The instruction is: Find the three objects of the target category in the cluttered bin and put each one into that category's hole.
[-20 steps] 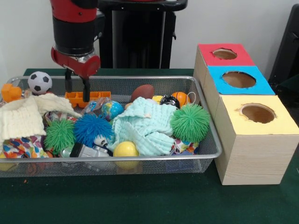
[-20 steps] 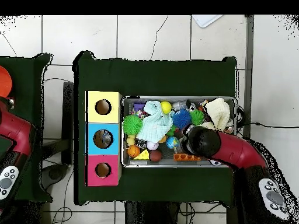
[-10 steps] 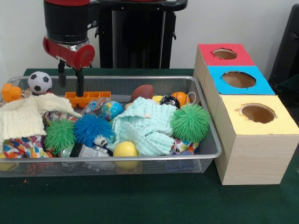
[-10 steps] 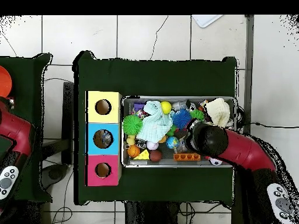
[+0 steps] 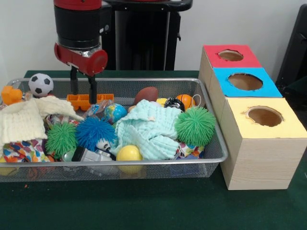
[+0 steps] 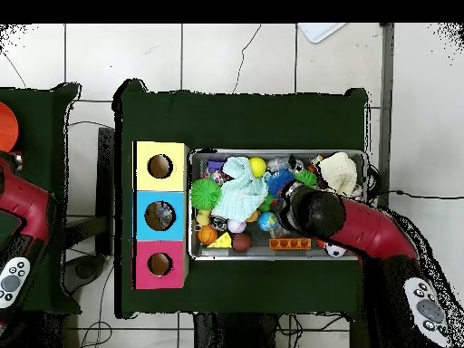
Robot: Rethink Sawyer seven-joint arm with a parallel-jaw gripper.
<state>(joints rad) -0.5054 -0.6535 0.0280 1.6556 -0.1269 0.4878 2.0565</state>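
The red-and-black robot gripper [image 5: 82,88], released and empty, hangs above the flat orange plastic block [image 5: 89,100] at the silver wire-mesh bin's [image 5: 211,158] back edge, seemingly searching; the three-holed red, blue and yellow sorting box [image 5: 254,115] waits beside it on the desk.

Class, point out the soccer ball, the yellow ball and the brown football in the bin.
soccer ball [image 5: 41,84], front view, its middle
yellow ball [image 5: 129,153], front view, its upper face
brown football [image 5: 146,94], front view, its middle

White wall [image 5: 249,21], tiled floor [image 6: 236,54], green table [image 5: 158,203]
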